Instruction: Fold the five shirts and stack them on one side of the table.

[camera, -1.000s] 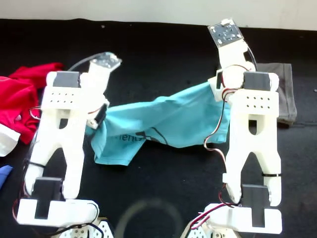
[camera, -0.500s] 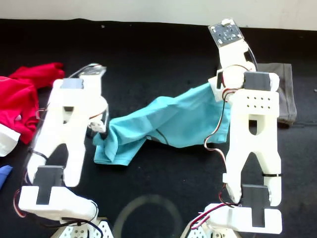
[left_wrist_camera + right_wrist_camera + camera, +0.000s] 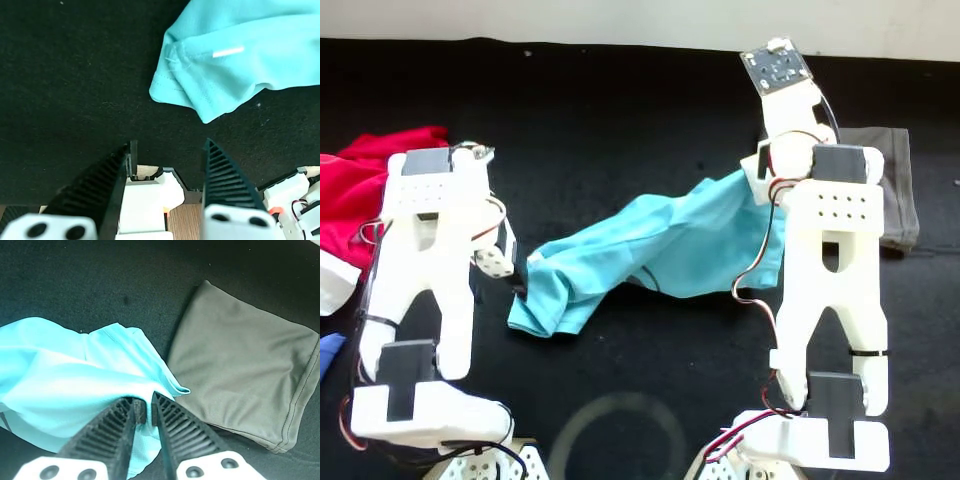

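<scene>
A turquoise shirt (image 3: 650, 250) stretches across the middle of the black table (image 3: 620, 110). Its right end is lifted and pinched in my right gripper (image 3: 145, 404), which is shut on a fold of the fabric (image 3: 65, 385). The shirt's left end lies crumpled on the table (image 3: 240, 55). My left gripper (image 3: 167, 145) stands open a short way from that end, with nothing between its fingers; from above it (image 3: 505, 262) sits just left of the crumpled hem. A folded grey shirt (image 3: 895, 190) lies at the right side, close beside the held fold (image 3: 245, 375).
A red shirt (image 3: 360, 190) is heaped at the left edge, with a white piece (image 3: 335, 282) and a blue piece (image 3: 328, 352) below it. The right arm's white body (image 3: 830, 270) covers part of the turquoise shirt's right end.
My left gripper has let go of the shirt's left end and drawn back. That end has dropped and bunched up on the table. The right arm has not moved.
</scene>
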